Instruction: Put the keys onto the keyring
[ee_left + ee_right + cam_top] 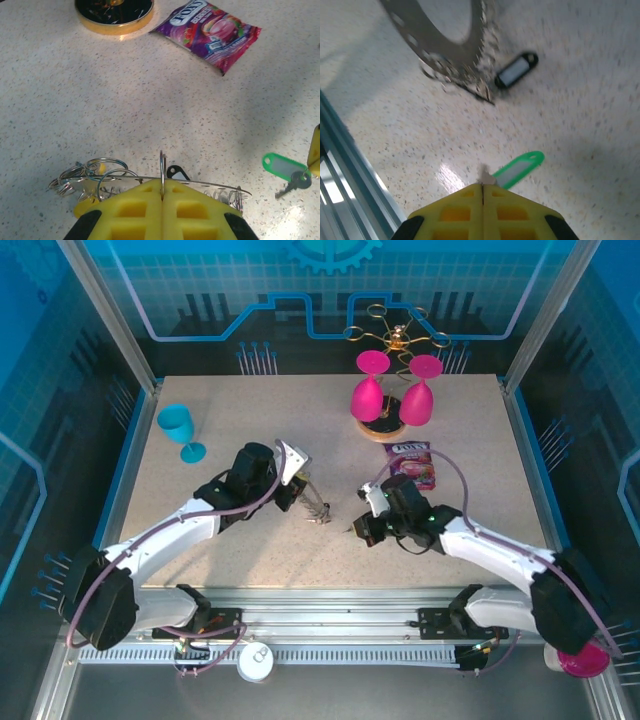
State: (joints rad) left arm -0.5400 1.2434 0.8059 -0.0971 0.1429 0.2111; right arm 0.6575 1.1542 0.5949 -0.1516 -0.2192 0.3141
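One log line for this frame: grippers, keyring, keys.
left gripper: shut on keyring | right gripper: shut on green key | green key: not yet on keyring | black key: on keyring

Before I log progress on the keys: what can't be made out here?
Right wrist: keyring blurred, cut by the top edge; green-tagged key, metal end covered by the right tool.
Left wrist: keyring partly behind the left tool.
Top external: keyring too small to show what hangs on it.

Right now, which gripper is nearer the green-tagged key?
Right. The right gripper is closed on the green-tagged key itself. The left gripper sits off to the key's left, pinching the keyring.
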